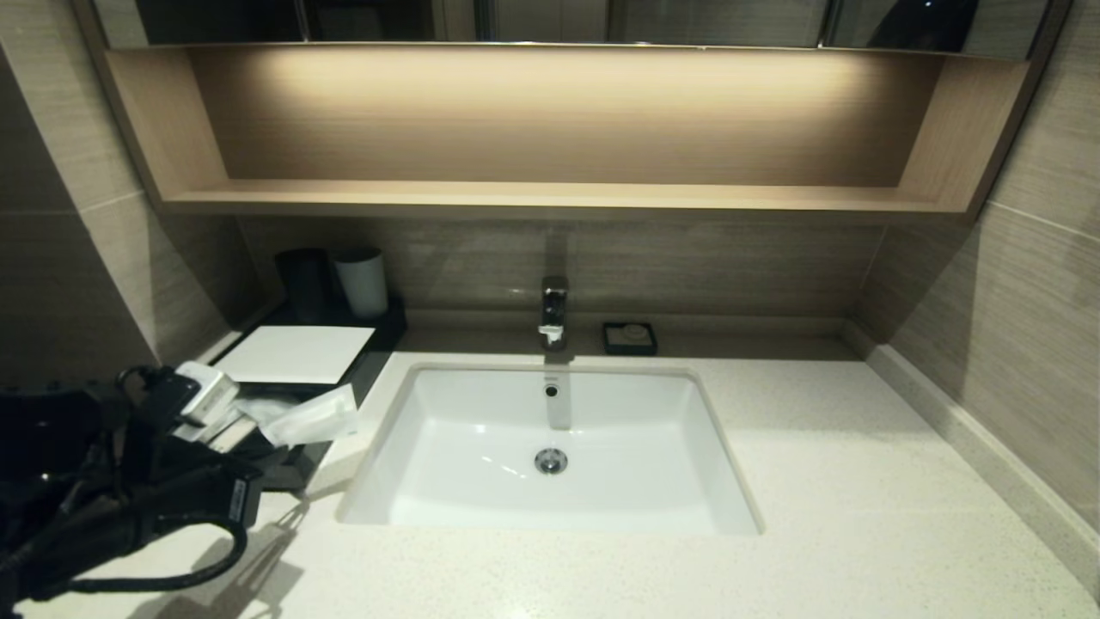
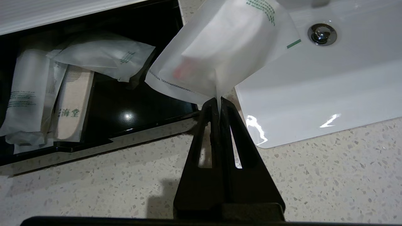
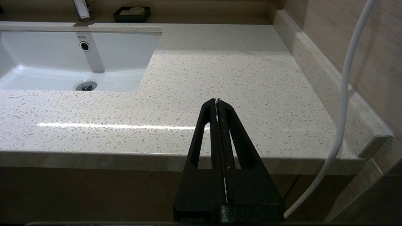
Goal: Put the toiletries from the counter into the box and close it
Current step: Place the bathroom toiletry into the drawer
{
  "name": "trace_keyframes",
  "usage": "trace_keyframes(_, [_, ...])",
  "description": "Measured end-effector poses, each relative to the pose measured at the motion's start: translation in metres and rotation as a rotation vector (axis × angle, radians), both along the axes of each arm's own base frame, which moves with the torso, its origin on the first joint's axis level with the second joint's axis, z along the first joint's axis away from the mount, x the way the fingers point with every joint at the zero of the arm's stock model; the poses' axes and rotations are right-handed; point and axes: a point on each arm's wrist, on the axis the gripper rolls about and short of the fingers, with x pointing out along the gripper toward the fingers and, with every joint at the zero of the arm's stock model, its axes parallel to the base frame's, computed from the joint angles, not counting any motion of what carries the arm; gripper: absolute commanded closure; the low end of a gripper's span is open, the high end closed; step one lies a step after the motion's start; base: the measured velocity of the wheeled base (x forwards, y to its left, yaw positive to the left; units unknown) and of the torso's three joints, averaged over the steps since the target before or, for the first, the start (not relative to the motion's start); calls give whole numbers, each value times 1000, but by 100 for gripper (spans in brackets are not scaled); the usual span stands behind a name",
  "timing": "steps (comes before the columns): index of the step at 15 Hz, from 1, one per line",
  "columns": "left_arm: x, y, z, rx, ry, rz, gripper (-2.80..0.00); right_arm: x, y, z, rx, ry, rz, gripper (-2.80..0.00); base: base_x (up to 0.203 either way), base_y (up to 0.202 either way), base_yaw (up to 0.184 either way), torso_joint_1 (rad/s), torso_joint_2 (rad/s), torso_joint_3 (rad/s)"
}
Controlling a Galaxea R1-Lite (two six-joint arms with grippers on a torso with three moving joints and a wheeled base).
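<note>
Pinching the edge of a white plastic-wrapped packet [image 2: 226,47] between closed jaws, left gripper [image 2: 219,99] at eight o'clock in the head view, above the bench [image 2: 314,175]. Packet hanging by the open drawer [image 2: 125,113] of the black box [image 1: 361,365], at nine o'clock from the white sink basin [image 1: 550,447]. Already in the drawer: a crumpled packet [image 2: 103,55], a long thin packet [image 2: 26,94] and a pale flat piece with green print [image 2: 70,110]. Parked off the bench's front edge at five o'clock, right gripper [image 3: 217,101], jaws pressed together on nothing. Beyond, at twelve o'clock, faucet [image 1: 553,311] and small black dish [image 1: 629,337].
</note>
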Motion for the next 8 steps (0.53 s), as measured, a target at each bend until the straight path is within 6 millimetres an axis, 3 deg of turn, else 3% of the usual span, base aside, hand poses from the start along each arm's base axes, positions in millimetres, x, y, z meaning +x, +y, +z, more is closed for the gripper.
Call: trace_keyframes(8, [17,8,44,-43,126,245,0,0,0,0,0,0,0,0,0,0,0,0,0,0])
